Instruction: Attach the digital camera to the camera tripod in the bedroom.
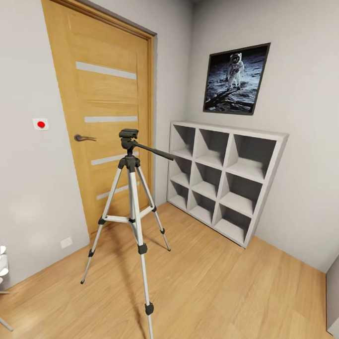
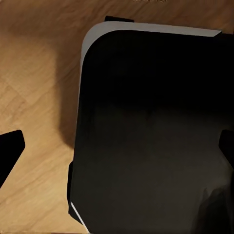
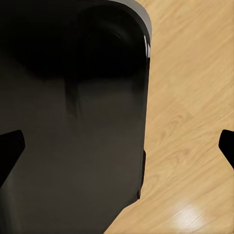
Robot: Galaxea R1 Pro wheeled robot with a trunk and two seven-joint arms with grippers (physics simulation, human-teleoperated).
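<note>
Tripod first: we see the camera tripod [image 1: 131, 207] standing upright on the light wood floor [image 1: 222, 291] in front of the wooden door [image 1: 100, 111], its pan handle pointing toward the white cube shelf [image 1: 223, 180]. Our wrist views look down past a black rounded body [image 2: 146, 136] onto that floor. Both sets of fingers [image 2: 10, 146] [image 3: 9, 146] sit wide apart, holding nothing.

A wooden door [image 1: 100, 111] stands shut on the left wall; an empty grey cube shelf [image 1: 223, 180] sits beneath an astronaut picture [image 1: 236, 78] on the wood floor [image 1: 232, 297].
</note>
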